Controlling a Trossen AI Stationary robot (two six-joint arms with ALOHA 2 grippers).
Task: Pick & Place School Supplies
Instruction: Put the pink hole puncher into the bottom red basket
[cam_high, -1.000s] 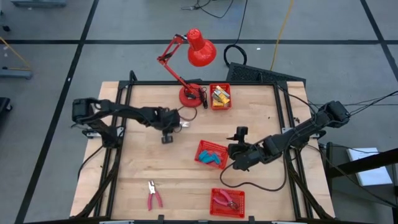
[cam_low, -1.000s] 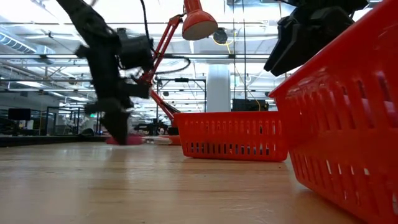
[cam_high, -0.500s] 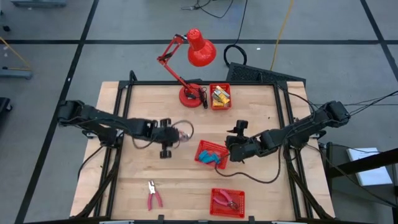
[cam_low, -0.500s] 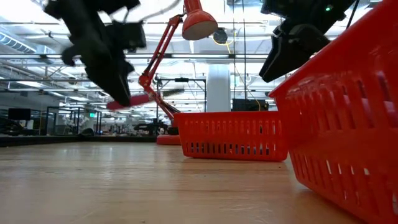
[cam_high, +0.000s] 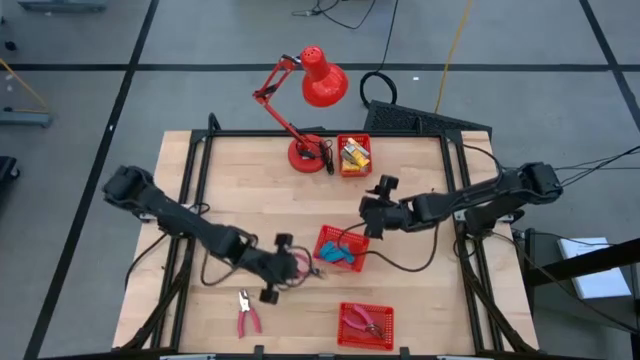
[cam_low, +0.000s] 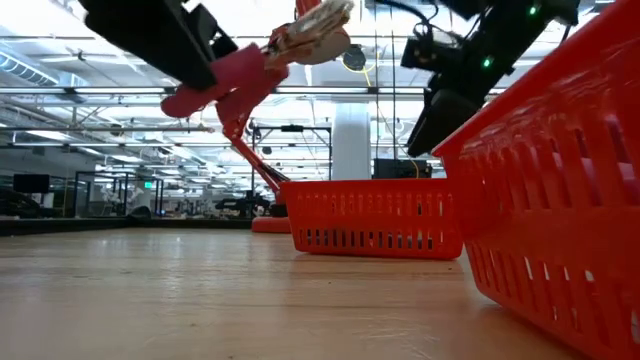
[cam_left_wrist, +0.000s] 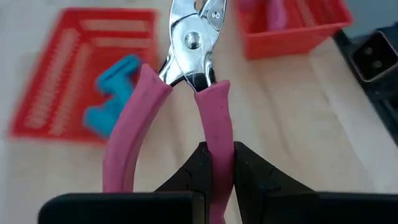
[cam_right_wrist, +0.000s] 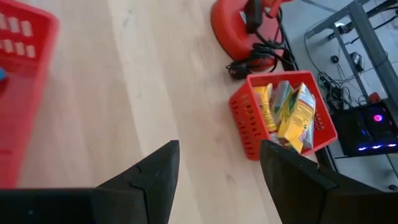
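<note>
While the left gripper (cam_left_wrist: 214, 163) pinches one handle of the pink-handled metal pliers (cam_left_wrist: 186, 74) above the wooden table, near the red mesh basket of pliers (cam_high: 366, 322), carrying seems underway; lowering there comes next. The right gripper (cam_right_wrist: 217, 155) waits spread.

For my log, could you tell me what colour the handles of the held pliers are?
Pink, with bare metal jaws; the pliers show best in the left wrist view.
</note>
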